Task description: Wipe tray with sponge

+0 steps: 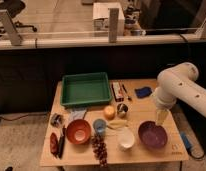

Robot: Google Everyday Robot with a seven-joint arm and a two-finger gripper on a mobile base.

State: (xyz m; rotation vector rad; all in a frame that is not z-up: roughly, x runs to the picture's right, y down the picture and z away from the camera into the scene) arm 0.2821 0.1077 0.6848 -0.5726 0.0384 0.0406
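The large green tray (86, 89) sits at the back left of the wooden table (146, 155), and I see nothing inside it. The small dark blue sponge (143, 92) lies flat at the back right of the table, to the right of the tray. My white arm comes in from the right. Its gripper (161, 118) hangs above the table's right side, in front of the sponge and just above the purple bowl (152, 134). It holds nothing that I can see.
Between tray and sponge lie a small box (117, 91) and a pen (127, 92). In front stand an orange bowl (78, 131), a light blue cup (99, 126), an orange fruit (110, 112), a banana (117, 124), a white bowl (126, 139) and grapes (100, 147).
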